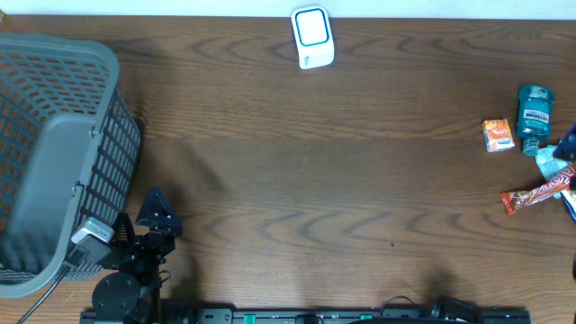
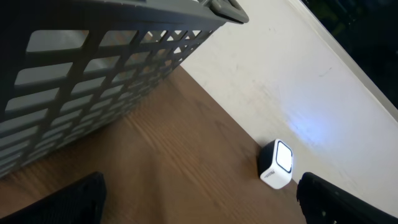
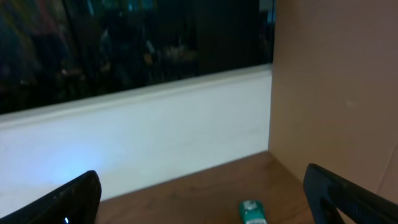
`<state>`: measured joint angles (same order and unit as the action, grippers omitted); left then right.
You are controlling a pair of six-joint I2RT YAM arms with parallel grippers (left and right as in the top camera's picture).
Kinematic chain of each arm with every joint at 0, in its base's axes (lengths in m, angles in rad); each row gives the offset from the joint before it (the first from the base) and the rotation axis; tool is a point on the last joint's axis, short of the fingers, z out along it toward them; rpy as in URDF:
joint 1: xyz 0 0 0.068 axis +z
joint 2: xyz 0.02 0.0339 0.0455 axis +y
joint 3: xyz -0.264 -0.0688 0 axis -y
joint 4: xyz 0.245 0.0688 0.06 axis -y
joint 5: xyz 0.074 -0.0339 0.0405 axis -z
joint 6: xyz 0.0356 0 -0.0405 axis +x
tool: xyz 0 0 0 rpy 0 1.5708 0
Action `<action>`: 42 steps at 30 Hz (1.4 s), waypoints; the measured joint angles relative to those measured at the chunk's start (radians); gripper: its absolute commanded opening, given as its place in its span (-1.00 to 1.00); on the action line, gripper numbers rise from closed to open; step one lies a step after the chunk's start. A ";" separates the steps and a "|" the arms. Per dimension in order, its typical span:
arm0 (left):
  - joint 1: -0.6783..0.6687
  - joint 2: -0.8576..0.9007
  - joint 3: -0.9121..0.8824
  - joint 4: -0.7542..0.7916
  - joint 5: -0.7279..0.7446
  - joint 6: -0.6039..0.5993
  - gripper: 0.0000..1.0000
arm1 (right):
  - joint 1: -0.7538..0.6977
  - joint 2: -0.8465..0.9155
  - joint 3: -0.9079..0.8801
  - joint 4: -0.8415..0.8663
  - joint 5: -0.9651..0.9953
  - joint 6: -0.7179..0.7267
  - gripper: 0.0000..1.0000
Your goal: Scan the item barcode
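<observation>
Jaws spread wide, scanner (image 1: 312, 38) at the far table (image 1: 342, 198) edge.

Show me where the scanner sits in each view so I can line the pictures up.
Overhead: scanner at top centre, by the far edge of the table.
Left wrist: scanner lower right, at that same edge, right of the basket.
Right wrist: not clearly in it; only a teal bottle at the bottom.
Shared landmark: the table's far edge against the white strip.
</observation>
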<state>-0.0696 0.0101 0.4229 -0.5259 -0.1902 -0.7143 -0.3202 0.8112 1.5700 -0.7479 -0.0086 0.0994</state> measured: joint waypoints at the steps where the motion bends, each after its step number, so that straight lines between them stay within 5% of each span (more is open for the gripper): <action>1: 0.000 0.000 0.000 0.000 0.000 0.000 0.95 | 0.000 -0.012 0.000 0.000 0.000 0.000 0.98; 18: 0.000 0.000 0.000 0.000 0.000 0.000 0.96 | 0.054 -0.165 0.000 -0.267 0.024 0.000 0.99; 26: 0.000 0.000 0.000 0.000 0.000 0.000 0.96 | 0.158 -0.296 -0.049 -0.259 0.032 0.000 0.98; 42: 0.000 0.000 0.000 0.000 0.000 0.000 0.96 | 0.218 -0.736 -0.826 0.408 -0.006 0.000 0.99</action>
<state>-0.0692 0.0101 0.4225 -0.5262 -0.1902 -0.7143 -0.1020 0.0750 0.7437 -0.3397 -0.0143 0.0998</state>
